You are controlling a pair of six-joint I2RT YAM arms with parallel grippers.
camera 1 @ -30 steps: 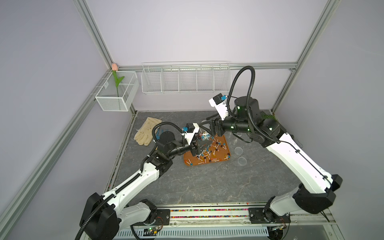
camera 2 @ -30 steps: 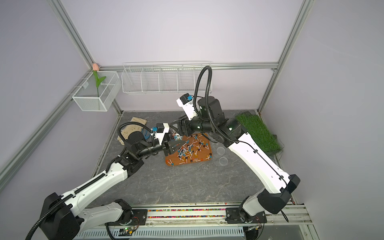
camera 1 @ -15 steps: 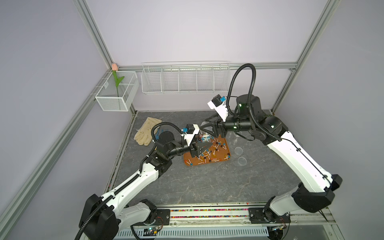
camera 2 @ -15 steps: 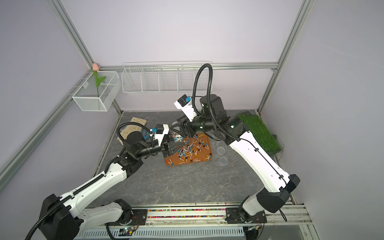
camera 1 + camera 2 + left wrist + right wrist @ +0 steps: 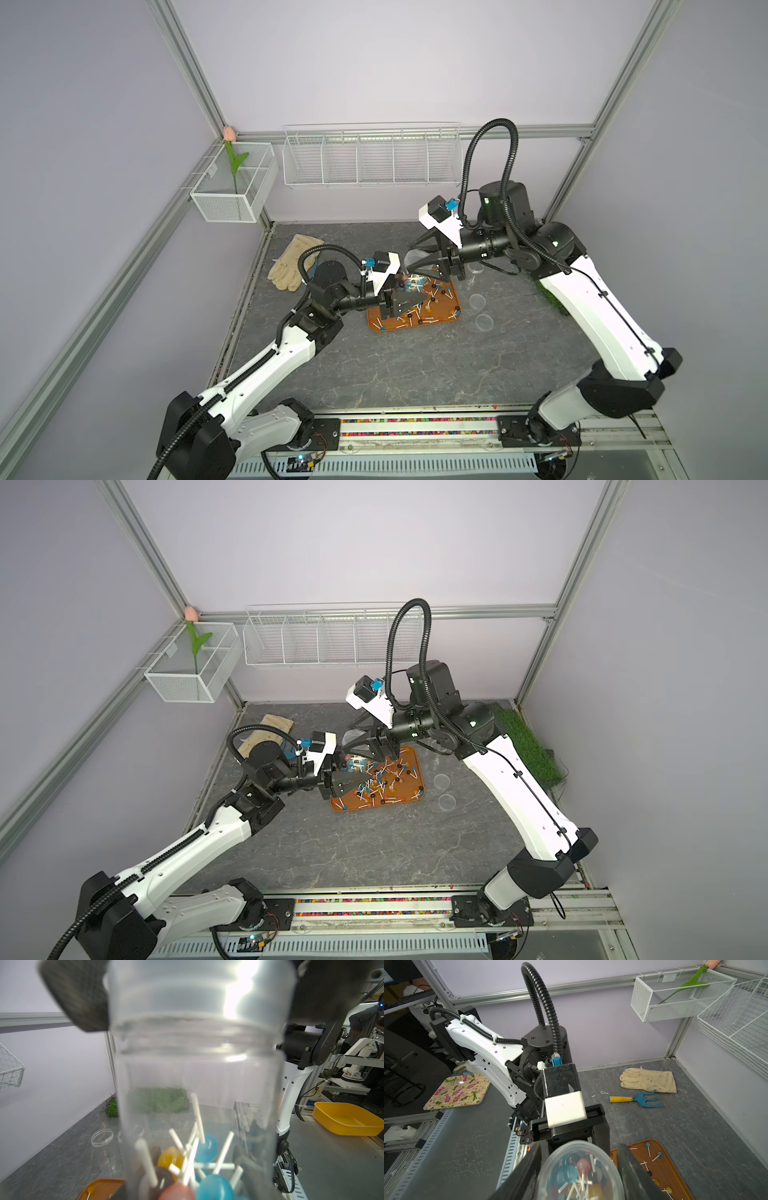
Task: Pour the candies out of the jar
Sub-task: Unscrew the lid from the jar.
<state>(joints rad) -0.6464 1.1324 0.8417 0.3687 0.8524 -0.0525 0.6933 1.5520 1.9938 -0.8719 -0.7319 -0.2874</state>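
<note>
Jar (image 5: 197, 1064): clear, with a small heap of candies (image 5: 205, 1147) lying at its base, held between my two grippers.
Tray (image 5: 675, 1169): brown, well below my fingers, strewn with more candies.
Axis: jar stands near upright, wide top end up.
My left gripper (image 5: 409, 291): pressed tight on the jar's base end.
My right gripper (image 5: 579, 1169): part spread, pinching the jar's top end.

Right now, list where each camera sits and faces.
Top views: high over the front rail, looking down at the table; left arm and right arm show whole.
Left wrist: faces the clear jar close up; right tool's fingers and right arm show.
Right wrist: looks past its own fingers at the left arm.
Both wrist views share the jar and orange tray.
</note>
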